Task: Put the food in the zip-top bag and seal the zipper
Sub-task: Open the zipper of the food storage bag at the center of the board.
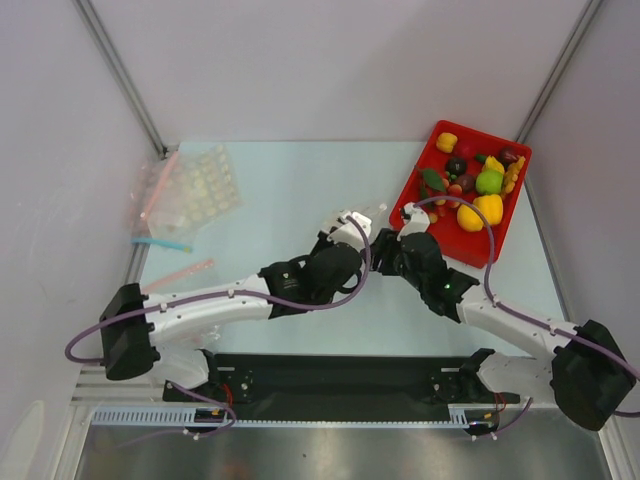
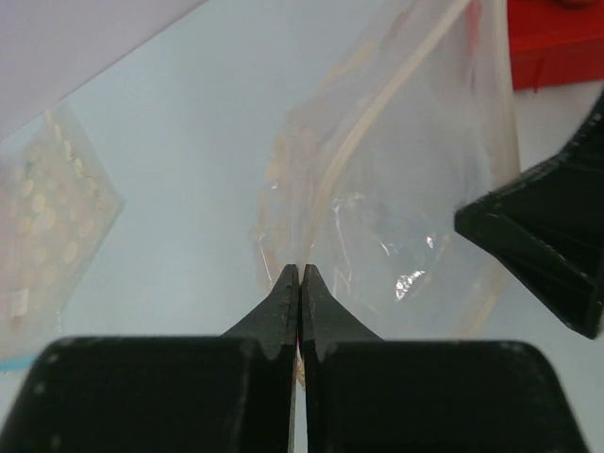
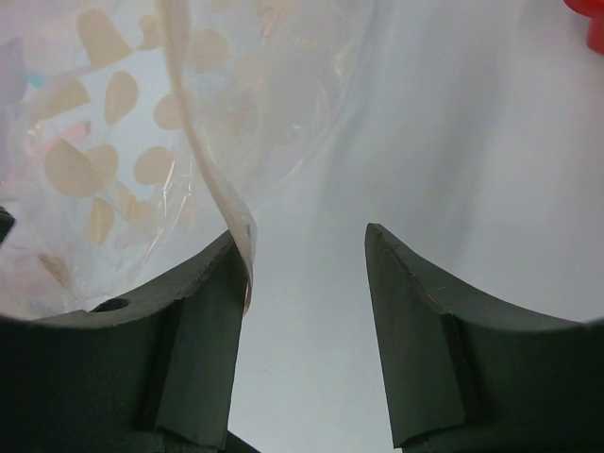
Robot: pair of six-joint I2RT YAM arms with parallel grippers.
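Both arms reach to mid-table, the left gripper (image 1: 347, 222) and right gripper (image 1: 408, 219) meeting at a clear bag (image 1: 374, 210), just beside the red tray (image 1: 452, 250) of food (image 1: 480, 185).

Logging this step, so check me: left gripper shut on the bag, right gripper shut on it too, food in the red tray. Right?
Not quite: the right gripper is open, as the right wrist view shows. The left gripper is shut on the bag, and the food is in the red tray.

Clear crinkly zip-top bag (image 2: 415, 189) near food (image 1: 478, 180)
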